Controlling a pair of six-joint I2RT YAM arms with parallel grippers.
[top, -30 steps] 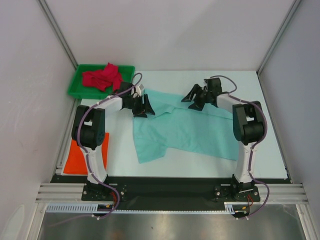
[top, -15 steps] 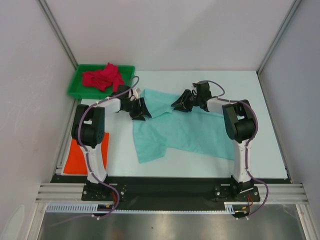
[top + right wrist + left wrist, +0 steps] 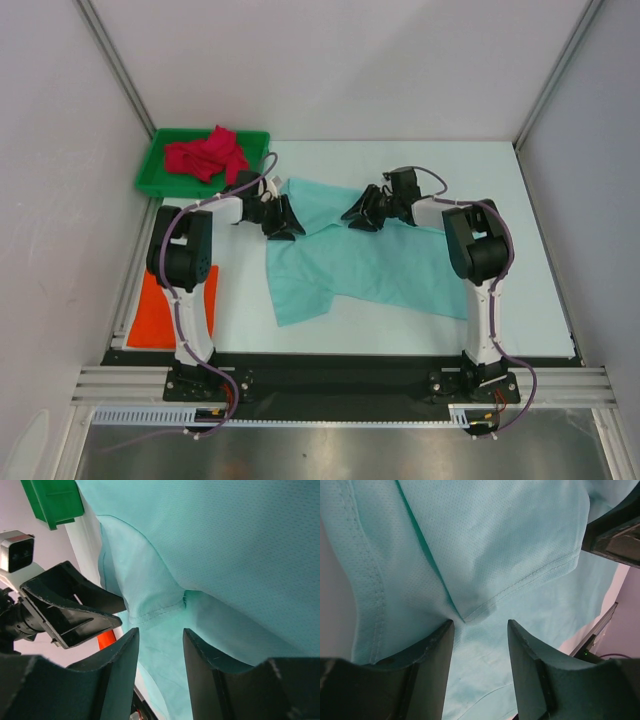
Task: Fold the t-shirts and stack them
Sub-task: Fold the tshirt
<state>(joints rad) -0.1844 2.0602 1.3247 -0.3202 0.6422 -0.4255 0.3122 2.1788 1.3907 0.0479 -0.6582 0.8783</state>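
A: Entry, right gripper [image 3: 358,213]: has swung inward toward the left gripper [image 3: 285,222]. Both stand with jaws parted, nothing pinched.

B: Entry, mint green t-shirt [image 3: 380,265]: lies spread, its far hem fold directly beneath both sets of fingertips. Likely next: the grasp for a further fold.

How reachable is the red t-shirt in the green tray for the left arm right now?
Probably reachable. The red t-shirt lies uncovered, heaped in the green tray, a little beyond the left pincer, whose jaws stand open over the mint t-shirt and grip nothing. Nothing stands between them.
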